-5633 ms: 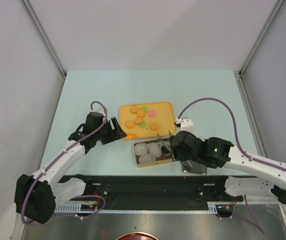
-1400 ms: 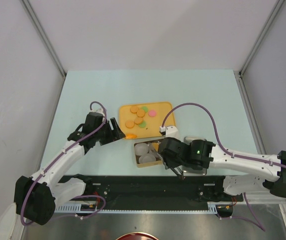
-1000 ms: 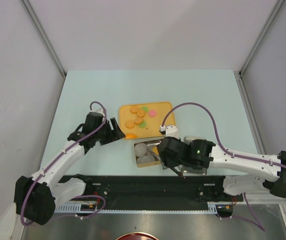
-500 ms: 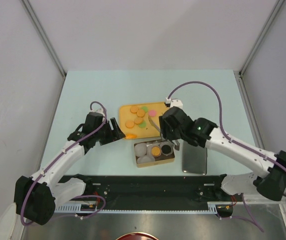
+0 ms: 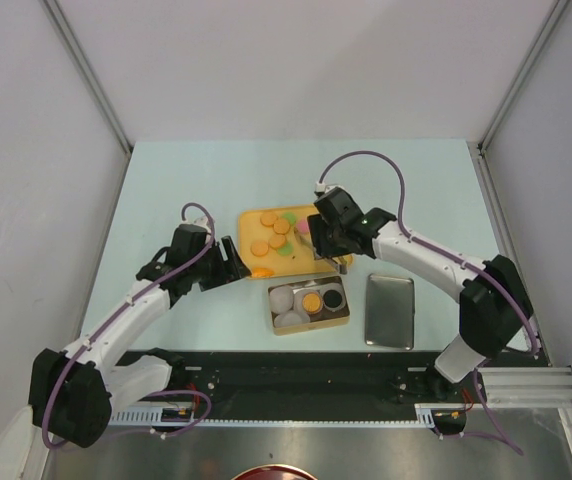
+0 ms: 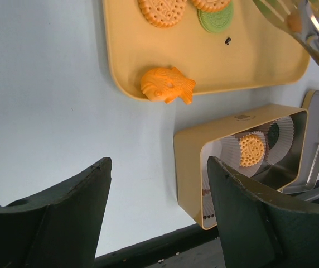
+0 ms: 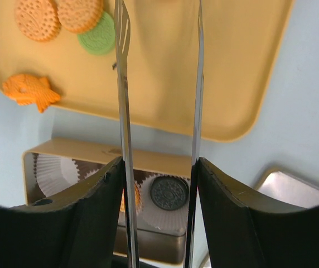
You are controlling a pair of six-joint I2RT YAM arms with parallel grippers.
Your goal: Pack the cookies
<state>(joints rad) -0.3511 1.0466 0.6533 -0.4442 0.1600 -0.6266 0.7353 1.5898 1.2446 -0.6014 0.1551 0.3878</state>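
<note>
The right gripper [image 7: 158, 167] is squeezed onto a pair of thin shiny metal tongs [image 7: 124, 111]. The two tong blades stand apart with nothing between them. They hang over the flat yellow plastic tray [image 7: 221, 67] in the middle of the pale blue table [image 5: 166, 190]. The round flat cookies [image 7: 37, 19] not yet packed lie in the left half of the tray, mostly orange with some green. The tong tips run off the wrist picture, so I can't be sure which one they are over, maybe the pink cookie [image 5: 304, 226]. Two are already packed: an orange cookie [image 6: 252, 149] and a black cookie [image 7: 169, 192] sit in white crinkled paper cups [image 7: 51, 167] inside the gold metal tin [image 7: 76, 148] by the table's near edge. Its flat silver lid [image 5: 390, 310] lies beside it on the right. The left gripper [image 6: 158, 167] is wide open and empty, near the tray's near left corner, where an orange fish-shaped snack [image 6: 167, 85] lies. To do this step well, I think the tongs should go down with one blade on each side of a single cookie. Then they should squeeze softly so it doesn't crack or slip, lift straight up, and go to an empty cup.
</note>
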